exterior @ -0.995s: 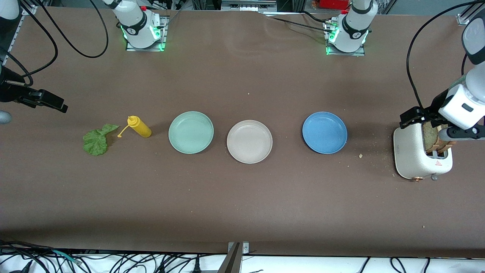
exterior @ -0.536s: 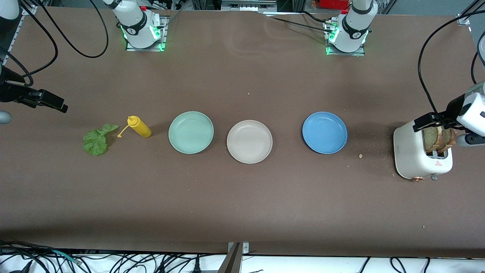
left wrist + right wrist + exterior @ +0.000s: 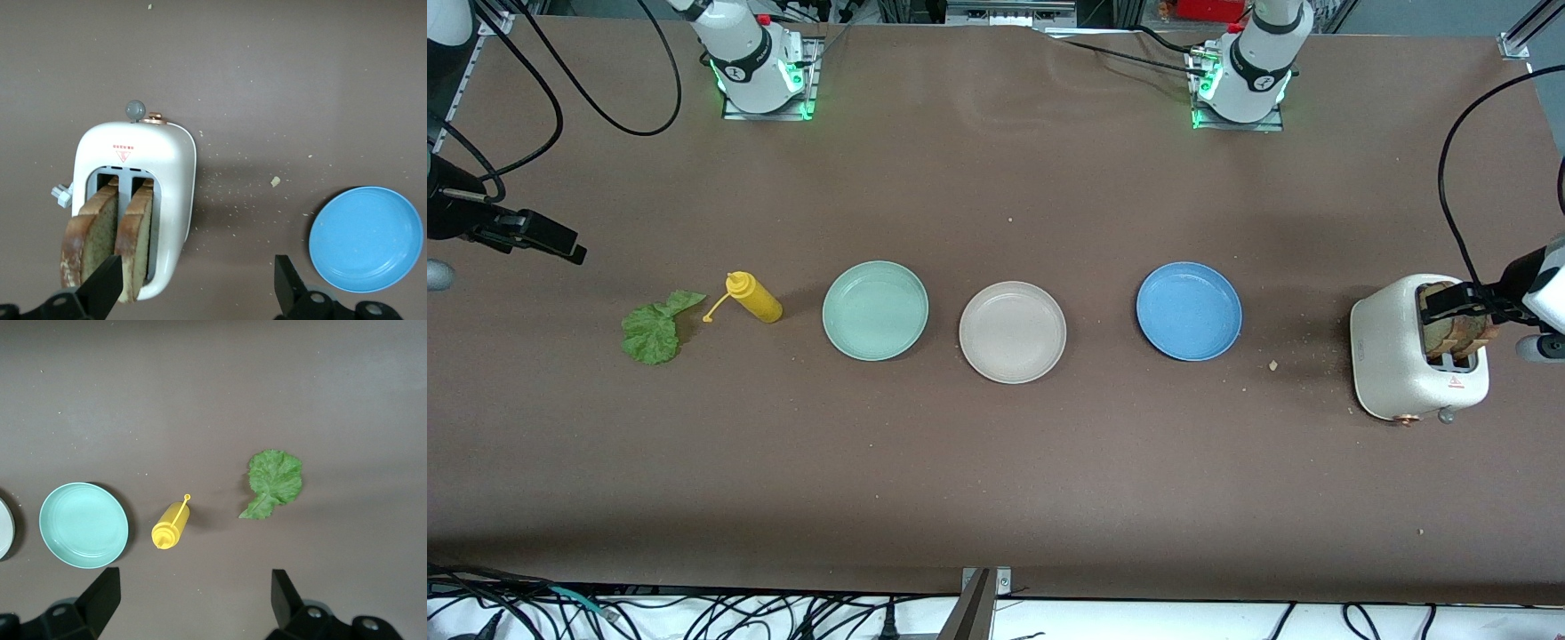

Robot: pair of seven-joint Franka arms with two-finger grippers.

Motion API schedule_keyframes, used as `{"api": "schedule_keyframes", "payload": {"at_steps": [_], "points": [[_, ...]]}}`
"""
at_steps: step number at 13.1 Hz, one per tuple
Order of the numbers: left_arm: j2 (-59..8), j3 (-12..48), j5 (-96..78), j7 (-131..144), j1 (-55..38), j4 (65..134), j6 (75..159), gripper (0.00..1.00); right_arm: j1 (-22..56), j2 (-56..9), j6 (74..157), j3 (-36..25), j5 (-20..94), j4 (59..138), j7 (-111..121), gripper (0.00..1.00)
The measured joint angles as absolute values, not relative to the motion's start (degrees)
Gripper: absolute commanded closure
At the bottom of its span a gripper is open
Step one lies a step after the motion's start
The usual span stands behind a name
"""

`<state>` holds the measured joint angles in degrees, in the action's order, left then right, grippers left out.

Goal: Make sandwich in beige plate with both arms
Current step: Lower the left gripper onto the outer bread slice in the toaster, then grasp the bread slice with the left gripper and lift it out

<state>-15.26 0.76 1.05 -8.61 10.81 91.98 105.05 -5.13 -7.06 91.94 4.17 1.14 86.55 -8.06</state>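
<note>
Two brown bread slices (image 3: 1451, 331) stand in the slots of a white toaster (image 3: 1392, 356) at the left arm's end of the table; the left wrist view shows them too (image 3: 93, 240). My left gripper (image 3: 1485, 316) hangs open and empty over the toaster's slots, one finger (image 3: 105, 285) in front of the slices. The empty beige plate (image 3: 1012, 332) sits mid-table. The lettuce leaf (image 3: 651, 331) lies flat toward the right arm's end, also in the right wrist view (image 3: 273, 480). My right gripper (image 3: 534, 236) (image 3: 193, 607) is open, empty and high above the table near the lettuce.
A mint green plate (image 3: 875, 310) and a blue plate (image 3: 1189, 311) flank the beige plate. A yellow squeeze bottle (image 3: 754, 298) lies on its side between the lettuce and the mint plate. Crumbs are scattered between the blue plate and the toaster.
My left gripper has moved across the toaster toward the left arm's end of the table, coming down a little. The right arm has not moved.
</note>
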Motion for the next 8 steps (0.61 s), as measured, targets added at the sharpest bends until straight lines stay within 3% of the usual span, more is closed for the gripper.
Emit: {"api": "schedule_keyframes", "payload": {"at_steps": [8], "points": [[-17.67,0.76,1.05,-11.86,13.83,97.75,112.89,0.0,-5.13,-7.06,91.98,4.17,1.14,86.85,-8.06,0.0]]}}
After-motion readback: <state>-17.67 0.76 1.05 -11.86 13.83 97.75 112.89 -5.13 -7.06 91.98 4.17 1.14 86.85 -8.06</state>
